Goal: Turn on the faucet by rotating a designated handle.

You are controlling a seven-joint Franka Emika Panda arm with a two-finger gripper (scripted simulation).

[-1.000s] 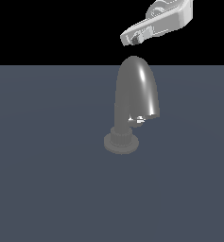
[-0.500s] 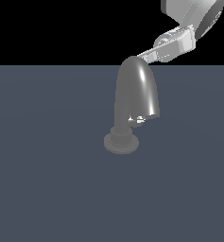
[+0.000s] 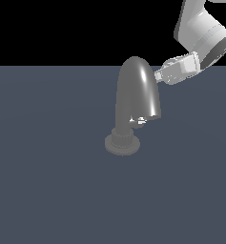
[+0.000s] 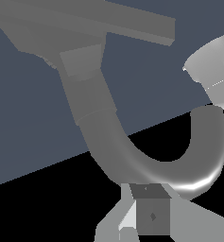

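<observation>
Plain slate-blue tabletop [image 3: 47, 190] under a black backdrop, nothing else on it and no containers anywhere, so nothing to report there. Going left to right in the exterior view: the faucet [image 3: 136, 93] stands on its ribbed base collar [image 3: 122, 142] near the middle, with the handle [image 3: 139, 121] as a little glinting stub tucked under the spout's lip. The hand [image 3: 160, 75] sits behind and to the right of the upper part of the arch, probably lining up on the handle from above, though I can't tell if it's open or closed.
</observation>
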